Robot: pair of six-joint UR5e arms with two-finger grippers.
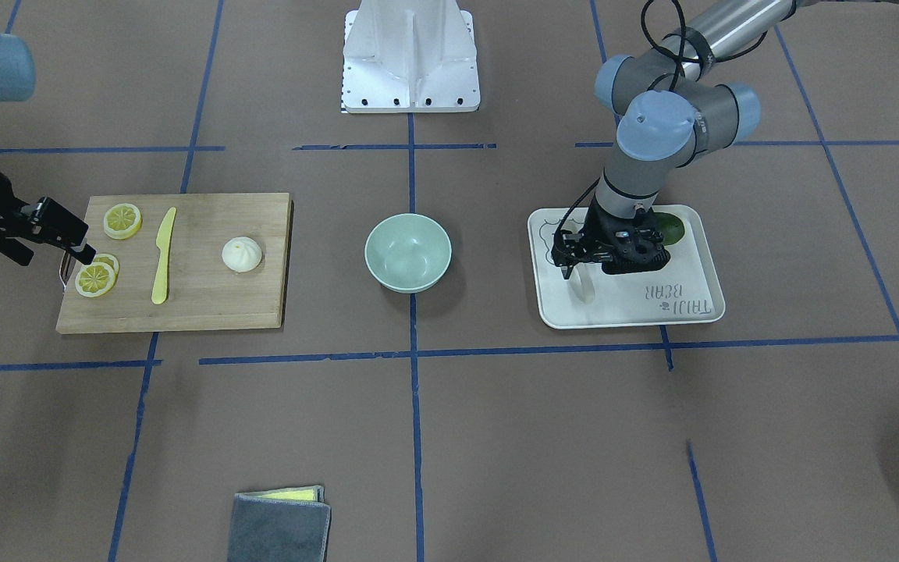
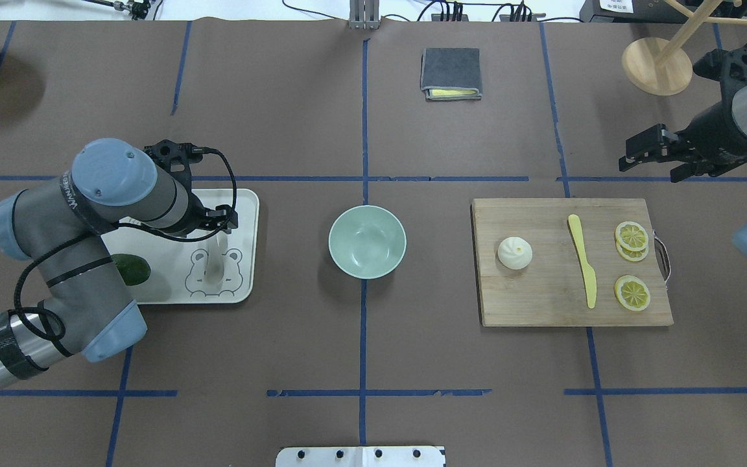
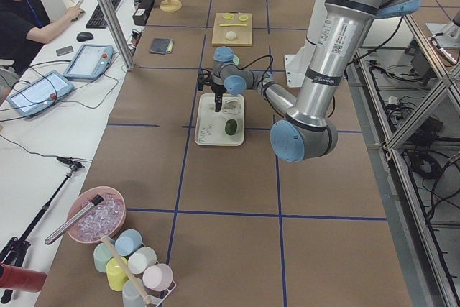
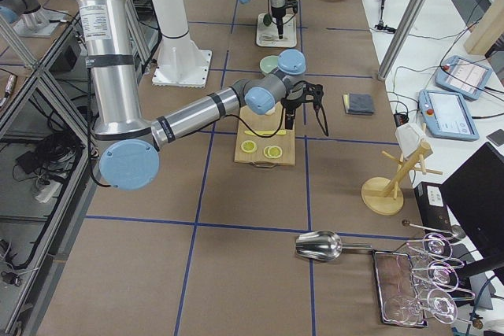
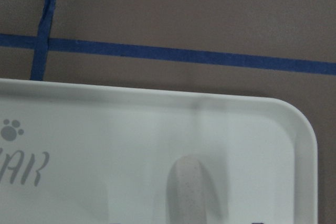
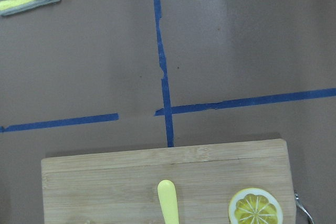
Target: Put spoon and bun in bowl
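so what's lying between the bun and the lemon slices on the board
The yellow knife lies on the board, with the bun on one side and the lemon slices on the other. The overhead view shows it clearly.

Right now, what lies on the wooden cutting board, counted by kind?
Bun: 1
Yellow knife: 1
Lemon slices: 3, two of them overlapping
Total: 5
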